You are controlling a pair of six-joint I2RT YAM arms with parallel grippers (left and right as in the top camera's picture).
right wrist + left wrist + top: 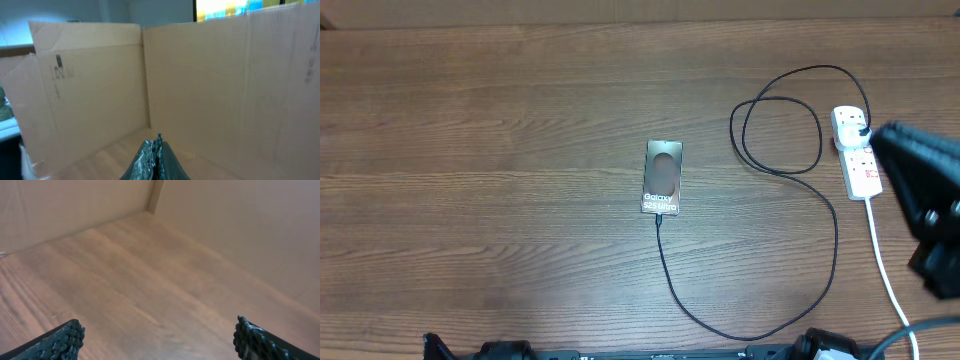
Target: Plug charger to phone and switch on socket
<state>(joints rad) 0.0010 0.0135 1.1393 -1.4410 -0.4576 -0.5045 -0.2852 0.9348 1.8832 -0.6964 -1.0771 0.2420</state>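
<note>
Left wrist view: the left tool stands wide, its two dark ribbed fingers down in the bottom corners of the picture with only worktop showing between them. Beyond the bare wood grain, cardboard walls meet in a corner.

In the right wrist view the right tool is pinched narrow, tips pressed together. It is raised off the worktop and faces the cardboard walls.

Overhead, the charger makes its lowest bend close to the near edge of the worktop. From that bend one run of the thin black cable goes up and left to the phone. The phone lies flat about mid-worktop with its lettering at the near end. The connector tip meets the phone's near short edge.

The other run climbs on the right side, curls into a loop and ends at the white plug. The plug is seated in the far end of the socket. The socket lies at the right of the worktop, well apart from the phone.

Its red switches are too small to tell which way they are set. A white cord leaves its near end and runs toward the near edge. The right arm hangs over the socket's right side and covers part of it.
</note>
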